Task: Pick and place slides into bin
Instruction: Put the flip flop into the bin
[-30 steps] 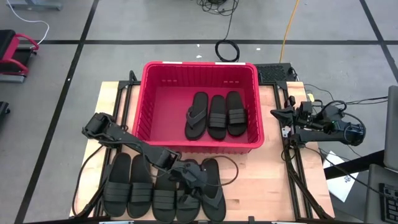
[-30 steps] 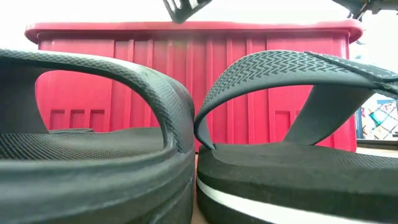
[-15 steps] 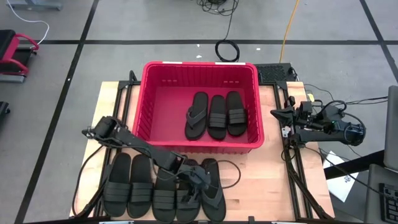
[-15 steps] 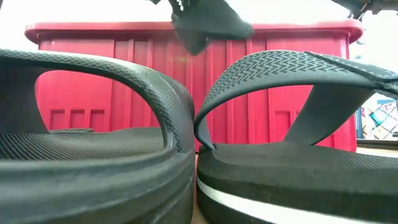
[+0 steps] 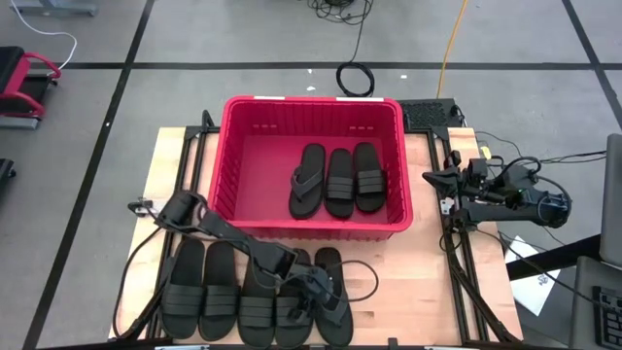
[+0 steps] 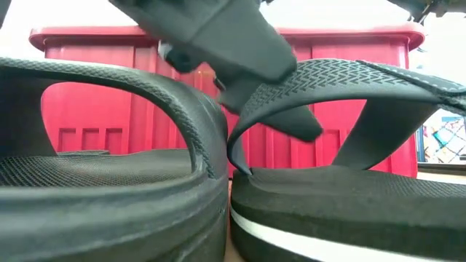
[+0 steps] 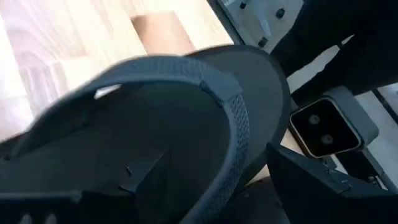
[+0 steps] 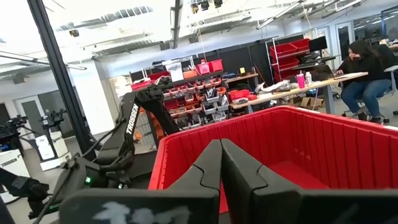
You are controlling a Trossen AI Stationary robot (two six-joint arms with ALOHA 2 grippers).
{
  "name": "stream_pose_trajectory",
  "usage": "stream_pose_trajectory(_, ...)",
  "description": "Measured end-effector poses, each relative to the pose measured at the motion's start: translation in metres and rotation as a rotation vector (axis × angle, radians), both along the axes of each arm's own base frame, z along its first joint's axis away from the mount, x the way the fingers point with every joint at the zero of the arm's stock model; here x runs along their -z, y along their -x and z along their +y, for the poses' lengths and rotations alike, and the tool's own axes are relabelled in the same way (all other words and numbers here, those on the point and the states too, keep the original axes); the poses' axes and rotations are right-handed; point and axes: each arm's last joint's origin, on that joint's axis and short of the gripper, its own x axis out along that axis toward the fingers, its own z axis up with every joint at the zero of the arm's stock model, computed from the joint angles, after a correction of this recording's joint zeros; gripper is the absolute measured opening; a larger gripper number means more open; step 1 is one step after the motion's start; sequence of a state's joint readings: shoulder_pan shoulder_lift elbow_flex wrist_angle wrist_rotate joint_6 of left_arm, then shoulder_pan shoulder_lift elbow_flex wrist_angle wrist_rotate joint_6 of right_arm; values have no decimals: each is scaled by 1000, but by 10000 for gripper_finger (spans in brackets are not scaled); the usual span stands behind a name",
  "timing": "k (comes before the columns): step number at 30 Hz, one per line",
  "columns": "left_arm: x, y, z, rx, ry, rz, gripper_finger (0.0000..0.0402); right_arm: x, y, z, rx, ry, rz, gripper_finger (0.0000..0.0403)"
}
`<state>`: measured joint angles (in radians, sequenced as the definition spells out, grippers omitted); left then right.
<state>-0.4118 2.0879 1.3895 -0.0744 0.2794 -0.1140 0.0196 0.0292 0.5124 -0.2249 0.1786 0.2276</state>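
Table (image 5: 408, 301): a pale wooden top, carrying the bin at its 12 o'clock half and a row of loose slides along its 6 o'clock edge.
Bin (image 5: 313, 105): the red tub is sitting toward 12 o'clock of the table; in the low view its ribbed wall (image 6: 138, 94) is filling the background behind the straps.
Slides in bin (image 5: 337, 180): three are lying side by side toward the bin's 3 o'clock side, one thong-style and two band-strapped, so this part of the job looks finished.
Slides on table (image 5: 204, 290): five are lying abreast at 6 o'clock; by my count more than half the work is remaining.
Left gripper (image 5: 313, 292): reaching down over the 3 o'clock end of that row, fingers spread wide and grasping nothing, with the thong slide (image 5: 331, 288) just beneath it; a pick seems to be starting.
Right gripper (image 5: 445, 179): waiting at 3 o'clock beside the bin, fingers clenched together on nothing.
Overhead view only: it is giving the full count and both arms at once.
Low view only: it is showing the left gripper (image 6: 240, 80) dipping between two arched straps, one of them the textured strap (image 6: 342, 76), which the overhead view cannot resolve.
Left wrist view only: the thong slide (image 7: 155, 137) is filling the picture, its strap curving across the footbed.
Right wrist view only: the closed fingers (image 8: 242, 174) are pointing at the bin (image 8: 298, 143), with a seated person (image 8: 364, 78) in the room beyond.
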Motion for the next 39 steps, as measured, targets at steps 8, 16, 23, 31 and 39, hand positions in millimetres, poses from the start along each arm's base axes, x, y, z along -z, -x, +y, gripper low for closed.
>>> stream_pose_trajectory(8, 4, -1, -1, 100, 9, -29, 139, 0, 0, 0, 0, 0, 2, 0)
stream_pose_trajectory(16, -26, -8, -10, 240, -43, -92, 10, 1, 0, 0, 1, 0, 5, 0)
stream_pose_trajectory(23, -89, -14, -15, 374, -139, -102, 3, 0, 0, 0, 2, 3, 5, 0)
stream_pose_trajectory(31, -167, 13, -11, 469, -200, 55, 1, 4, -1, 0, 3, 4, 46, 0)
stream_pose_trajectory(39, -230, 74, 13, 411, -396, 213, 1, 5, -1, 0, 5, 4, 51, 0)
